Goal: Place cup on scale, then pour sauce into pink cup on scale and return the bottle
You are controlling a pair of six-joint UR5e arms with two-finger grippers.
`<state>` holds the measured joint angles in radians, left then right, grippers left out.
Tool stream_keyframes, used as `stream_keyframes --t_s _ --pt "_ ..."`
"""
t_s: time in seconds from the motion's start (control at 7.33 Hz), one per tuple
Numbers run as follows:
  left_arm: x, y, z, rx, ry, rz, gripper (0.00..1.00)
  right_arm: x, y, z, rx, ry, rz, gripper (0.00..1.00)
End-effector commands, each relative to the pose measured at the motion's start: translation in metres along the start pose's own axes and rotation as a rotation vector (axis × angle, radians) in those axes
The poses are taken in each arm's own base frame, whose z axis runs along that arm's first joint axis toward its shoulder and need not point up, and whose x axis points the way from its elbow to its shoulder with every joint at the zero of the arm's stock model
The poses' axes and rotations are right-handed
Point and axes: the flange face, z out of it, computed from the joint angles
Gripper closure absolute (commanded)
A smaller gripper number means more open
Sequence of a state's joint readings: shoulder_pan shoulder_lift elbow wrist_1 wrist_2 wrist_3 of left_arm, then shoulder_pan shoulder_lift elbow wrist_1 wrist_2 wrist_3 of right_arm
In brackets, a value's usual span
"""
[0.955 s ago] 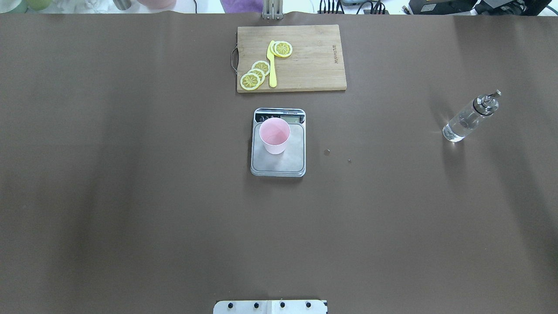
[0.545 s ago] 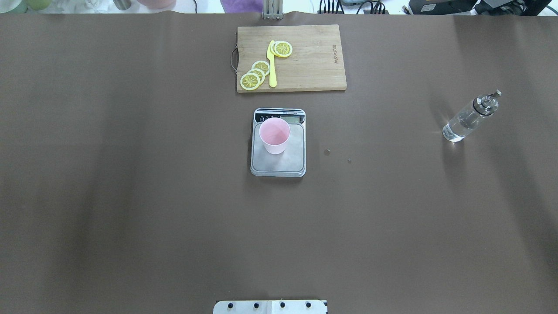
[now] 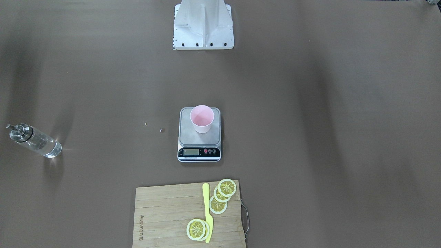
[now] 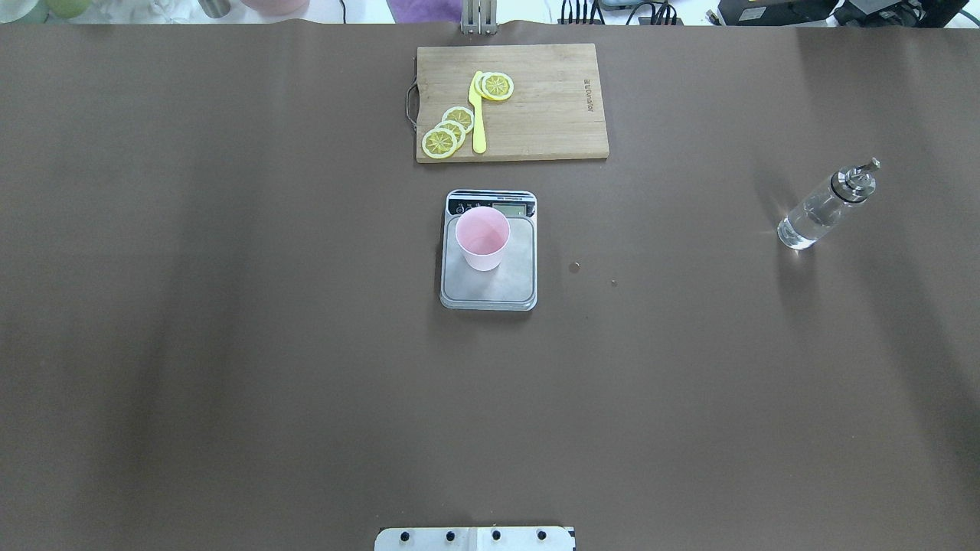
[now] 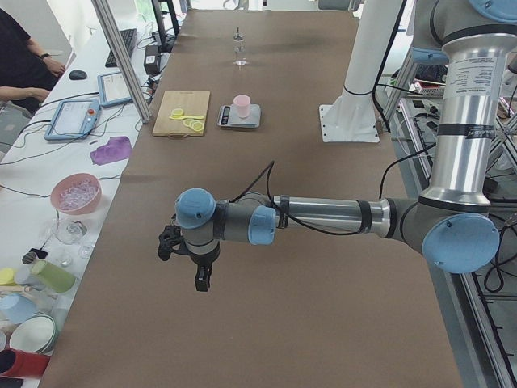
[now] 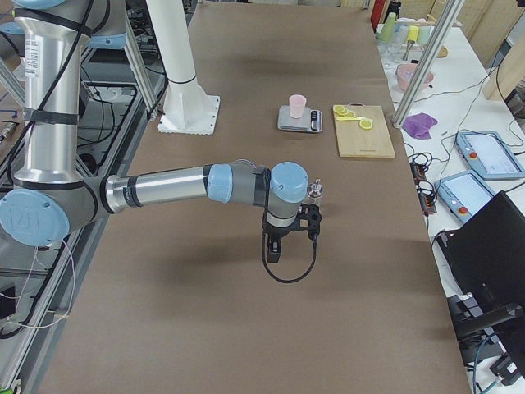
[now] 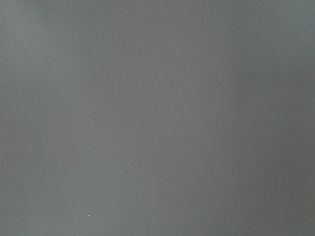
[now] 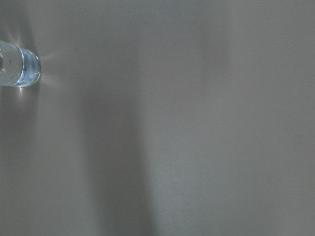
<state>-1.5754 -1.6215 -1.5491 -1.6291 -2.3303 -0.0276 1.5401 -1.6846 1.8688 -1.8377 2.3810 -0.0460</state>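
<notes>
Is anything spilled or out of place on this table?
Two small spots lie on the brown table cover beside the steel digital scale, toward the clear glass bottle; possibly spilled drops, but I cannot tell.

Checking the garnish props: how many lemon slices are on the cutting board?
5 lemon slices: three overlap near the handle end of the cutting board, two overlap on the other side of the yellow knife. Others could hide underneath.

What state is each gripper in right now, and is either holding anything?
Left gripper: seen only in a side view, cannot tell open or shut.
Right gripper: same, cannot tell.
Neither holds the cup or the bottle.
</notes>
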Motion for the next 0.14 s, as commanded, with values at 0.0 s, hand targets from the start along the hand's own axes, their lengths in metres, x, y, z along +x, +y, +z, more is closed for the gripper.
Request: stream_keyframes --t_s 0.0 --pt "-0.0005 0.0002 0.0005 -0.001 0.0 -0.001 0.01 -0.0006 -0.0001 -0.0005 0.001 -0.001 -0.001 0.0"
